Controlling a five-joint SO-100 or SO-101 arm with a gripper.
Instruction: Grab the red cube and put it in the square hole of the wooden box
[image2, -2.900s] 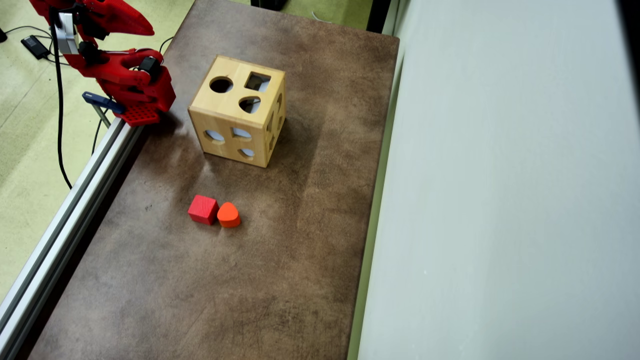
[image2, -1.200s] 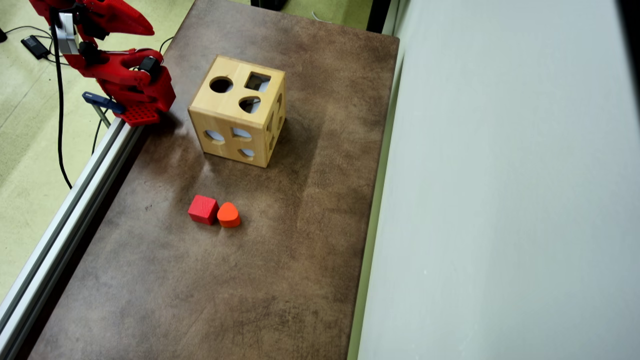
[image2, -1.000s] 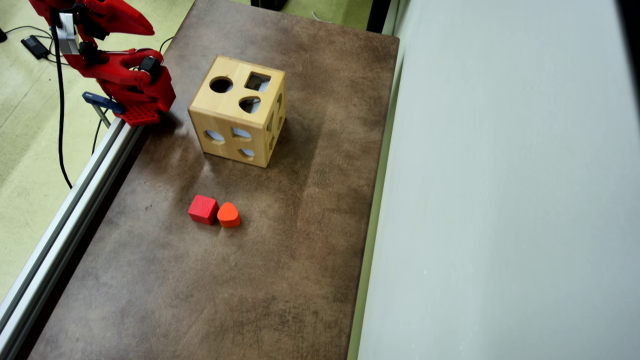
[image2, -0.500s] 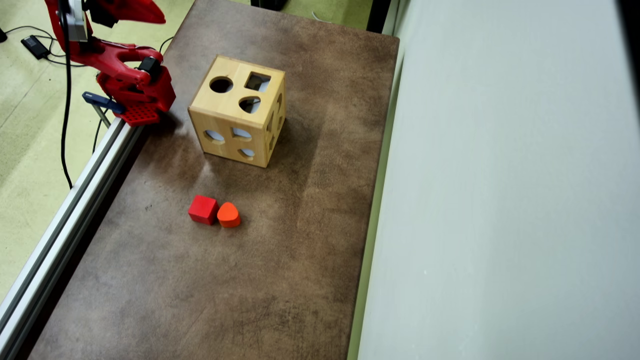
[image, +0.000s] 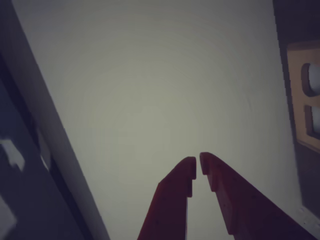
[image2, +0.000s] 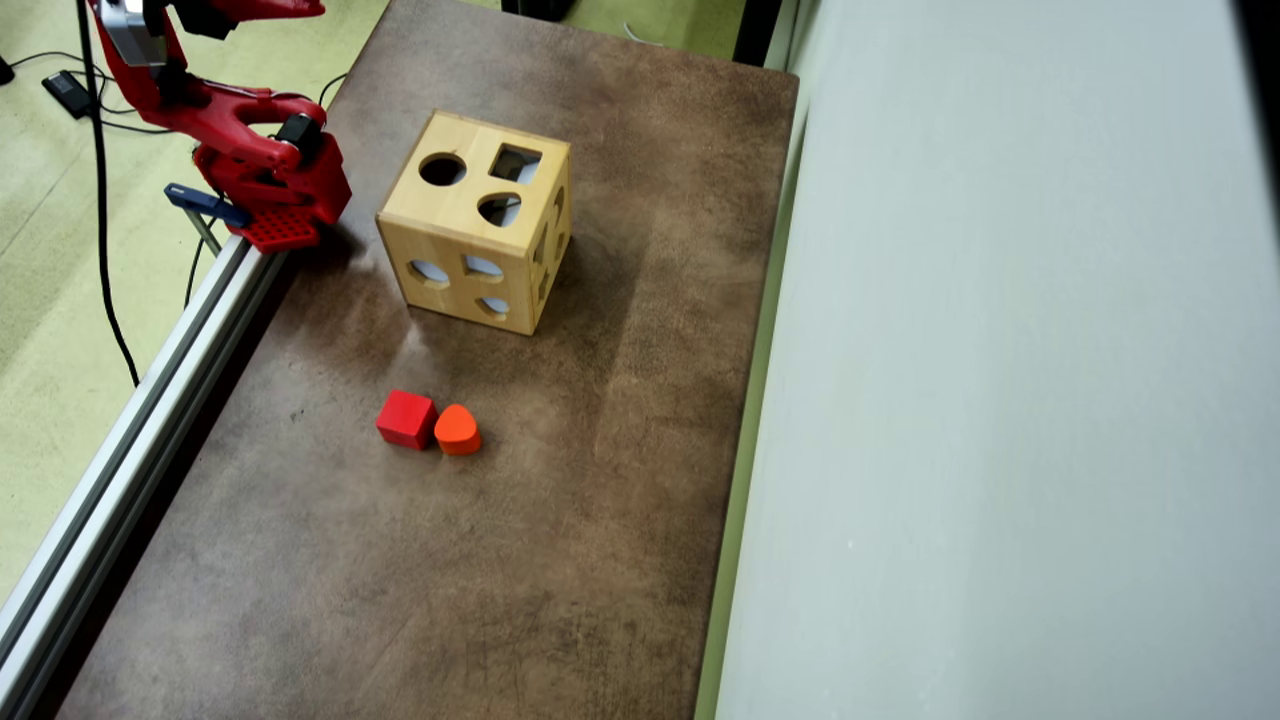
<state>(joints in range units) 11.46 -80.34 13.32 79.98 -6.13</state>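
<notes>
The red cube (image2: 406, 418) lies on the brown table (image2: 600, 450) in the overhead view, touching an orange rounded block (image2: 457, 429) on its right. Beyond it stands the wooden box (image2: 430, 212); the square hole (image2: 516, 163) is in its top face, beside a round hole. The red arm (image2: 250, 150) rises from its base at the table's far left corner, far from the cube, and its gripper end runs off the top edge. In the wrist view my gripper (image: 198, 162) is shut with nothing between the fingertips, facing a pale wall. The box's edge (image: 300, 90) shows at the right.
An aluminium rail (image2: 130, 440) runs along the table's left side, with cables on the green floor (image2: 60, 250) beyond it. A tall grey panel (image2: 1000, 400) borders the table's whole right side.
The arm's upper part has swung up and toward the top of the overhead view. The cube, orange block and box have not moved.
</notes>
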